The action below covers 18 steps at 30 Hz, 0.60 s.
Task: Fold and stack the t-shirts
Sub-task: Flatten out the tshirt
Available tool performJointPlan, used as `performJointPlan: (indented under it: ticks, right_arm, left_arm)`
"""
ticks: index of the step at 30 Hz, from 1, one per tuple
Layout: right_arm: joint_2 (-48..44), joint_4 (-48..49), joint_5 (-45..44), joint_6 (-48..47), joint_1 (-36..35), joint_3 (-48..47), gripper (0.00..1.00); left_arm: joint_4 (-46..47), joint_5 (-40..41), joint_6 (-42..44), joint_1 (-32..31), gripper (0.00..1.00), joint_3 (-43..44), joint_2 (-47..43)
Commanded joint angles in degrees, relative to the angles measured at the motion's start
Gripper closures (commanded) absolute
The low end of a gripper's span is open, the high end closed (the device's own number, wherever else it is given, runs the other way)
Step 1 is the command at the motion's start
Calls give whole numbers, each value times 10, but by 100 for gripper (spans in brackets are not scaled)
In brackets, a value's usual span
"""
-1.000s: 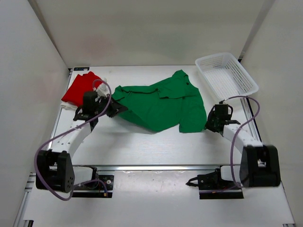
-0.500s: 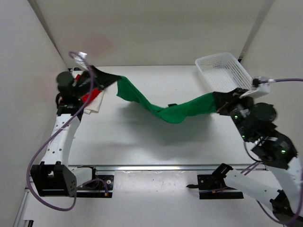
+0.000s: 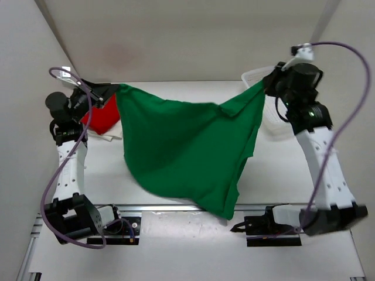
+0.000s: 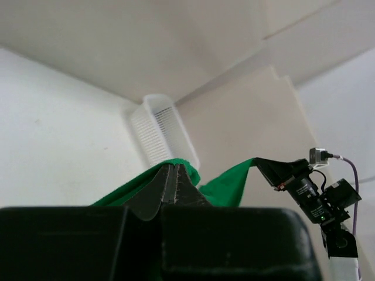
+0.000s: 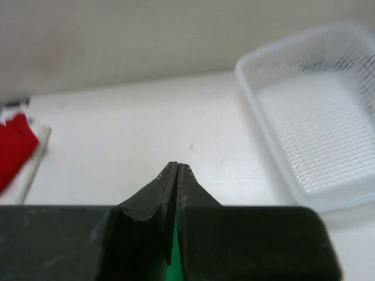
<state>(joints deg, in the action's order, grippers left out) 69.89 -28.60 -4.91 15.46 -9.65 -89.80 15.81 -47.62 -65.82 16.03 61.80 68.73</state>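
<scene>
Green t-shirt (image 3: 181,152) aloft, perhaps brushing table (image 3: 105,175)

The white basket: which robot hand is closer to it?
Right. The right gripper is raised right beside the basket, pinching the green t-shirt. The left gripper is far off on the other side, by the red t-shirt.

Top: high, behind arm bases (image 3: 73,216) at lower frame edge, facing down. Wrists: raised, facing outward; basket (image 3: 274,123) (image 4: 157,132) (image 5: 310,134) shared by all three.

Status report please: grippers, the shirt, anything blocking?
Left gripper and right gripper both shut on green t-shirt. Shirt hangs spread between them. Red t-shirt far left, nothing blocking.
</scene>
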Motion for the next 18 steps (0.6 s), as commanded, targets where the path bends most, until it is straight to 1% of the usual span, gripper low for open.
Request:
performJointPlan:
  ticks: [1,3,4,5,6,7,8,9,10,11,12,14,15,16,17,18]
  right_arm:
    - [55,63,159,-4,27,19,100]
    - [109,85,169,-5,23,10,100]
    - [126,85,182,-13,27,-11,100]
    - [170,86,180,-13,24,-30,100]
    - [204,85,182,-15,29,-64,100]
    - [246,75,183,-14,26,-104,100]
    - [265,63,179,-18,30,-155,100]
    - [304,39,170,-14,31,-229,100]
    - [343,25,161,-24,23,-267,100]
    - [387,-7,152,-28,21,-355,100]
    - [404,-23,145,-32,18,-407,100]
    - [480,-78,136,-26,19,-610,100]
    - [481,-59,152,-23,24,-622,100]
    - [447,-33,168,-5,37,-594,100]
    - [404,18,176,4,45,-523,100]
    - [384,58,181,9,49,-464,100]
  left_arm:
    - [-93,102,104,-44,100,-31,38]
    - [-86,121,114,-62,100,-19,88]
    - [-88,134,111,-76,100,-6,105]
    - [-87,146,108,-87,100,19,134]
    - [-81,147,96,-90,100,46,170]
    - [-80,147,88,-99,100,82,186]
    - [-83,141,82,-102,100,102,218]
    - [-85,137,72,-104,100,151,248]
    - [-92,143,75,-106,100,204,259]
    - [-117,147,77,-101,100,235,282]
    - [-133,148,74,-98,100,289,300]
    - [-145,143,68,-86,100,375,313]
    - [-158,140,66,-77,100,391,316]
    - [-158,140,68,-74,100,421,323]
    - [-158,140,67,-64,100,436,317]
    - [-158,132,63,-58,100,437,317]
